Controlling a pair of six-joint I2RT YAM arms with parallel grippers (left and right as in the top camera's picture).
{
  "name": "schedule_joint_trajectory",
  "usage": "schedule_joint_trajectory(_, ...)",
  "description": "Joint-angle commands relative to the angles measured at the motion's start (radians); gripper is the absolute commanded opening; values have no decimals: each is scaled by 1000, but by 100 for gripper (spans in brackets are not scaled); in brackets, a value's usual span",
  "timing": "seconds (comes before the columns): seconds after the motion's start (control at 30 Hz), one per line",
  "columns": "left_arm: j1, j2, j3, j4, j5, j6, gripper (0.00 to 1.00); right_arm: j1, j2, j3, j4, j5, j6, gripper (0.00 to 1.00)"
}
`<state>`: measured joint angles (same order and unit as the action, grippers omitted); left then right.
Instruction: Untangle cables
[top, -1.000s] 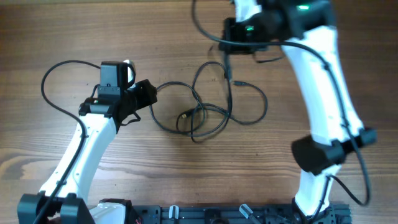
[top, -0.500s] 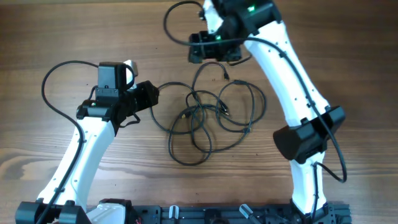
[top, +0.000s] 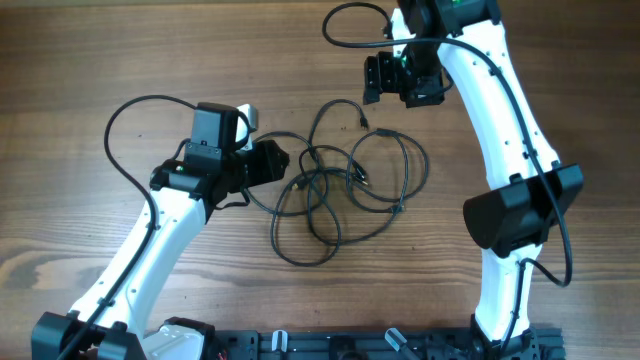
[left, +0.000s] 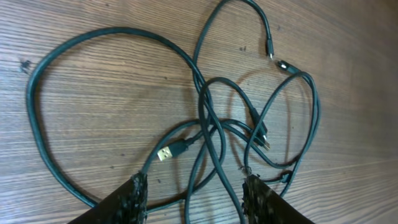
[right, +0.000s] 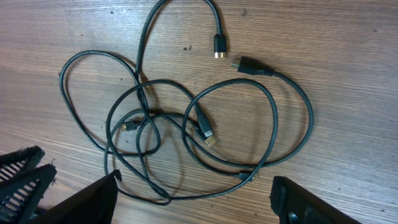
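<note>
Cables (top: 340, 190): lie released, still tangled; right gripper (right: 194, 186), wide and empty, lowers towards them; left gripper (left: 194, 193), wide, now reaches their edge.

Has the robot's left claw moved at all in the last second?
Yes. Judged against the table's wood grain, the left gripper has shifted to the right in the overhead view, closer to the middle of the cables.
</note>
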<state>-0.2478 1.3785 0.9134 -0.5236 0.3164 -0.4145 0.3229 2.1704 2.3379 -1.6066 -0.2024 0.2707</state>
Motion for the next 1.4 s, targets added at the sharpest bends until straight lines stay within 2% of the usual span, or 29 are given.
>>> schedule_joint_trajectory(0.0, -32, 9, -3, 3, -1, -20, 52, 1, -87, -3, -2, 30, -8, 81)
schedule_joint_trajectory(0.13, -49, 9, -3, 14, -11, -21, 52, -8, -178, -8, -2, 21, -7, 81)
schedule_joint_trajectory(0.23, -49, 9, -3, 19, -32, -36, 53, -8, -260, -90, -2, 22, 13, 81)
schedule_joint_trajectory(0.37, -49, 9, -3, 20, -56, -39, 53, -8, -371, -327, 13, 22, 79, 81)
schedule_joint_trajectory(0.47, -49, 9, -3, 40, -64, -39, 53, 27, -427, -544, 106, 18, 126, 80)
schedule_joint_trajectory(0.67, -49, 9, -3, 64, -68, -47, 53, 146, -426, -890, 322, -49, 206, 74)
schedule_joint_trajectory(0.9, -49, 9, -3, 63, -75, -59, 52, 155, -427, -1169, 520, -55, 274, 63)
schedule_joint_trajectory(1.07, -49, 9, -3, 63, -76, -66, 52, 158, -426, -1281, 655, -35, 306, 55)
schedule_joint_trajectory(1.23, -49, 9, -3, 63, -76, -66, 52, 158, -426, -1370, 760, 23, 360, 53)
schedule_joint_trajectory(1.37, -49, 9, -3, 64, -76, -66, 52, 158, -426, -1371, 780, 65, 360, 51)
